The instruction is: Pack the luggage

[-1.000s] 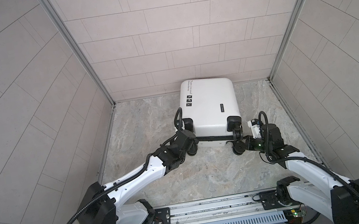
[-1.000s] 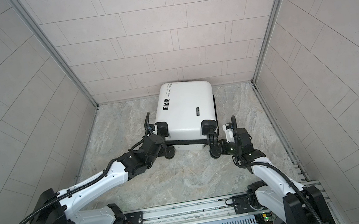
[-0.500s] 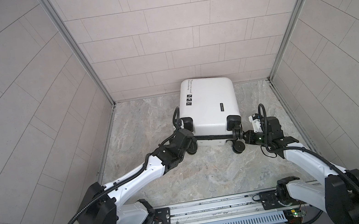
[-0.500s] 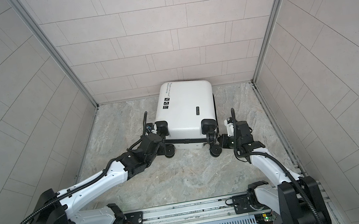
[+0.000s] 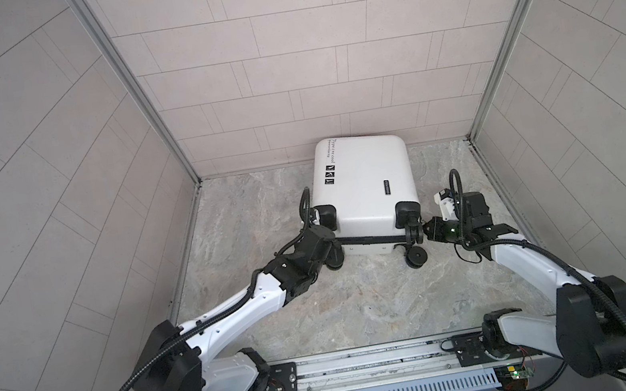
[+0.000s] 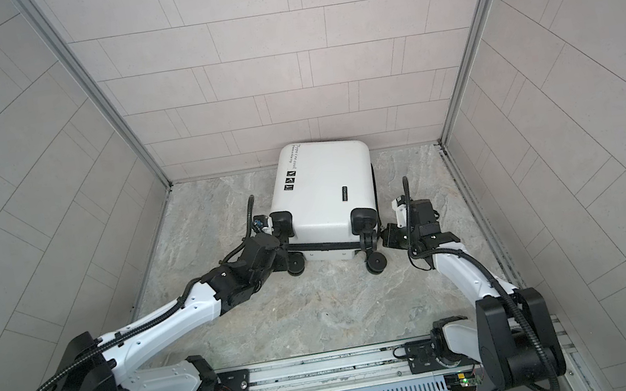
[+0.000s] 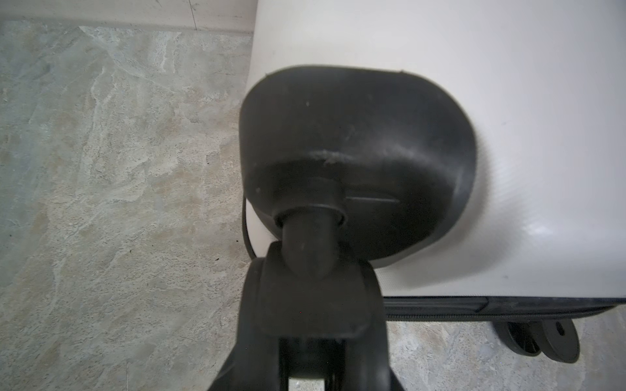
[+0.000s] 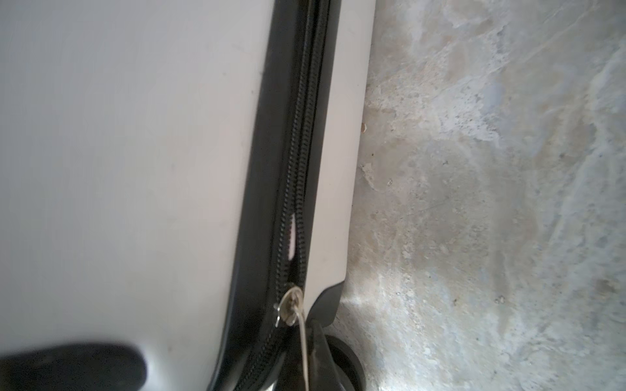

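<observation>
Right gripper (image 5: 427, 228) has crept along the luggage (image 5: 363, 180), jaws apparently pinching its zipper pull (image 8: 290, 308); left gripper (image 5: 329, 244) jaws clamp a wheel (image 7: 306, 298); next I'd zip on.

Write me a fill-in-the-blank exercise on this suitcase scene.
The luggage lies flat, and its shell is coloured ___. The left gripper clamps one of its black ___. A thin wire runs from the slider of the black ___. The right gripper is ___.
Missing words: white; wheels; zipper; shut.
</observation>
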Robot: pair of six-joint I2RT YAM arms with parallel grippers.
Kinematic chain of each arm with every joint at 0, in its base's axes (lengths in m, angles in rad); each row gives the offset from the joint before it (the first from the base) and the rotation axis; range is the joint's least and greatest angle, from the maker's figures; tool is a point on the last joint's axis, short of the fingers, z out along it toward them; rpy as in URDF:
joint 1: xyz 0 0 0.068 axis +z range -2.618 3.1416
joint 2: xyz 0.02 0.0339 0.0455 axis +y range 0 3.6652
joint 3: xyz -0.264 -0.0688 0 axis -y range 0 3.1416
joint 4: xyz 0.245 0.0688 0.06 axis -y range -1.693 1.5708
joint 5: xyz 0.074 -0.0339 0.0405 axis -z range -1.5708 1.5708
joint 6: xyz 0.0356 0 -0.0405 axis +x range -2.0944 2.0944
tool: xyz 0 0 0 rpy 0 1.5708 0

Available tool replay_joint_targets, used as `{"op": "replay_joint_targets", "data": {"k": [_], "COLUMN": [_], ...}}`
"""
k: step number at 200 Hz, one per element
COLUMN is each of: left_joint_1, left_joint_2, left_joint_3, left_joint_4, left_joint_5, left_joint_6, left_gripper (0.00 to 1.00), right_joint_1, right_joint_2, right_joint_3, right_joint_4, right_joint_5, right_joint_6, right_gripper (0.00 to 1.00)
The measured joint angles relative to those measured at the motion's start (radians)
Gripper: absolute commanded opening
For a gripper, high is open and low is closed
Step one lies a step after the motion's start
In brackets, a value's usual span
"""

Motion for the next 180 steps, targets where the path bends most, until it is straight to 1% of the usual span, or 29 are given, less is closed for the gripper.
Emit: {"op": "replay_joint_targets", "data": {"k": [34, 38, 43, 51, 57, 70, 73, 83, 101, 129, 140, 163, 180], "left_joint_1": [0.001, 0.001, 0.001, 0.002, 0.003, 0.013, 0.016, 0.027, 0.047, 0.053, 0.049, 0.021, -0.032], "left_joint_2": [-0.002, -0.003, -0.003, -0.003, -0.003, -0.003, -0.004, -0.004, -0.01, -0.058, -0.09, -0.151, -0.168], "left_joint_3": [0.0, 0.0, 0.002, 0.006, 0.012, 0.023, 0.023, 0.024, 0.03, 0.064, 0.082, 0.106, 0.125], "left_joint_4": [-0.003, -0.004, -0.006, -0.014, -0.023, -0.064, -0.078, -0.129, -0.222, -0.313, -0.336, -0.352, -0.36], "left_joint_5": [0.002, 0.002, 0.003, 0.004, 0.006, 0.002, -0.002, -0.016, -0.032, -0.027, -0.022, -0.022, -0.029], "left_joint_6": [0.003, 0.003, 0.004, 0.005, 0.008, 0.007, 0.016, 0.007, 0.016, 0.021, 0.018, 0.0, -0.024], "left_gripper": [0.0, 0.07, 0.19, 0.41, 0.52, 0.69, 0.72, 0.78, 0.82, 0.83, 0.83, 0.84, 0.84], "right_joint_1": [-0.009, -0.011, -0.013, -0.018, -0.021, -0.03, -0.032, -0.039, -0.041, -0.045, -0.05, -0.057, -0.058], "right_joint_2": [0.04, 0.042, 0.043, 0.048, 0.052, 0.061, 0.063, 0.069, 0.071, 0.065, 0.063, 0.066, 0.091], "right_joint_3": [0.032, 0.034, 0.035, 0.039, 0.043, 0.048, 0.048, 0.048, 0.043, 0.016, 0.001, -0.03, -0.043], "right_joint_4": [-0.003, -0.005, -0.007, -0.013, -0.018, -0.031, -0.035, -0.05, -0.085, -0.121, -0.125, -0.129, -0.113], "right_joint_5": [-0.017, -0.023, -0.028, -0.04, -0.047, -0.042, -0.042, -0.038, -0.026, -0.001, 0.011, 0.03, 0.029], "right_joint_6": [-0.001, -0.001, -0.003, -0.004, -0.006, -0.012, 0.001, -0.011, -0.001, 0.011, 0.016, 0.031, 0.04], "right_gripper": [0.0, 0.0, 0.0, 0.1, 0.18, 0.31, 0.33, 0.4, 0.48, 0.49, 0.47, 0.39, 0.33]}}
